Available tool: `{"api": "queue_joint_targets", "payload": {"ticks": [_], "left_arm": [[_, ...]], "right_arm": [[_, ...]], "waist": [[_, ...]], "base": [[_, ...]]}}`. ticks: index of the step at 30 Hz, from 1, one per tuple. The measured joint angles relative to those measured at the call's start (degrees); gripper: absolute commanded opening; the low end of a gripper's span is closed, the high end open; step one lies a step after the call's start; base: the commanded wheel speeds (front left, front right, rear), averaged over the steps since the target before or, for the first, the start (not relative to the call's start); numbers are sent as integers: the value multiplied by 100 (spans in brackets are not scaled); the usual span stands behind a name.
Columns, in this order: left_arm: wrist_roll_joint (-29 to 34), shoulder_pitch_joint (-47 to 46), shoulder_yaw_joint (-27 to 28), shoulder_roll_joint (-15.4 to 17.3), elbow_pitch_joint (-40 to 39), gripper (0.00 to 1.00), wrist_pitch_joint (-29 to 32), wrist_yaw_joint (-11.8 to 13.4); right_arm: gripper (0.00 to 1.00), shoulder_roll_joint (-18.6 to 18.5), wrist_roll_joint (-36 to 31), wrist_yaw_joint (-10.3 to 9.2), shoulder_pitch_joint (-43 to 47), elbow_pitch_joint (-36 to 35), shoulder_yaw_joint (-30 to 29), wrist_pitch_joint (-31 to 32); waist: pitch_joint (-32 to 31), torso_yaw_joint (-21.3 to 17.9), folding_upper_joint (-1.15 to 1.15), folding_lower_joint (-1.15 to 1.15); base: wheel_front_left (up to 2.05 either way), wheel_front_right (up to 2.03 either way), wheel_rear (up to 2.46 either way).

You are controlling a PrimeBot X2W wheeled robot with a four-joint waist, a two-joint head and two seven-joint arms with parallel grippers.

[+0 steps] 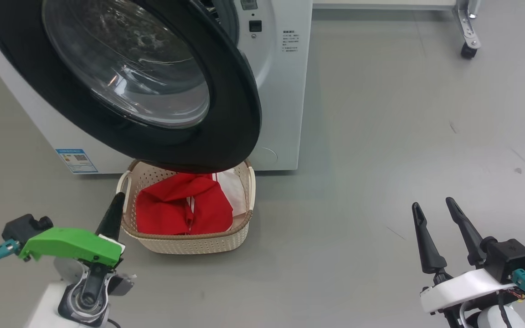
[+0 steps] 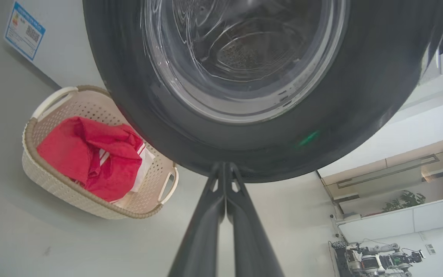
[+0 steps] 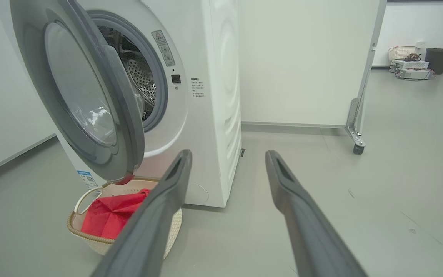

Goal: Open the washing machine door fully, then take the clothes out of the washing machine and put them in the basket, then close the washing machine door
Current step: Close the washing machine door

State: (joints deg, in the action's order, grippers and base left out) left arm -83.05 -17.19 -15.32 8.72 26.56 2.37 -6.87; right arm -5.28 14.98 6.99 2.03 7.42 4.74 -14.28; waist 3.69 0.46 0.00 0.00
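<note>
The washing machine door [image 1: 162,86] hangs partly open from the white washing machine [image 1: 280,91], its black rim over the basket. The cream basket [image 1: 189,241] stands on the floor in front and holds the red clothes [image 1: 180,205] with a white piece beside them. My left gripper [image 1: 115,205] is shut and empty, just left of the basket; in the left wrist view its tips [image 2: 224,169] reach the door's lower rim [image 2: 244,154]. Whether they touch it I cannot tell. My right gripper [image 1: 433,207] is open and empty, far right. The drum [image 3: 140,77] shows behind the door [image 3: 90,96].
A white panel on a wheeled metal foot [image 3: 356,130] stands right of the machine. Grey floor stretches wide to the right. A blue label [image 1: 76,160] marks the machine's lower front. Another robot [image 2: 375,259] and boxes [image 3: 410,63] sit far off.
</note>
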Motion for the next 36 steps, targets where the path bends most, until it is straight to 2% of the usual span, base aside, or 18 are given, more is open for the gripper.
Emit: {"api": "queue_joint_targets", "payload": {"ticks": [4,7,12,15,19,23,25,36], "left_arm": [[809,79,-141,276,-498,0,-677,-1],[1545,173,-330,615,-717,0,-1177,-1],[2431,504,-555,855,-809,0,-1902,-4],[3104,762,-531,1070,-686,0,-1827,-4],[3496,921,-469,1015,-701,0,-1753,8],[3910,970,126,850,-1042,0,-1708,120],[4092,998,270,765,-1154,100,-1708,168],[4658,1435,485,353,-1466,100,-1708,197]], "right_arm": [[100,-1,-8,0,51,-24,35,0],[100,2,-8,0,70,-30,29,0],[100,7,-8,0,77,-30,127,0],[100,12,-8,0,77,-31,142,0],[100,11,-8,1,78,-31,137,0],[100,12,-8,1,79,-32,130,0],[100,11,-8,1,79,-31,129,0],[100,16,-8,0,79,-18,159,0]], "waist": [[-84,187,0,0],[-132,299,0,0],[-167,423,0,0],[-165,448,0,0],[-150,469,0,0],[-140,493,0,0],[-139,501,0,0],[-152,484,0,0]], "base": [[0,0,0],[0,0,0],[0,0,0],[0,0,0],[0,0,0],[0,0,0],[0,0,0],[0,0,0]]}}
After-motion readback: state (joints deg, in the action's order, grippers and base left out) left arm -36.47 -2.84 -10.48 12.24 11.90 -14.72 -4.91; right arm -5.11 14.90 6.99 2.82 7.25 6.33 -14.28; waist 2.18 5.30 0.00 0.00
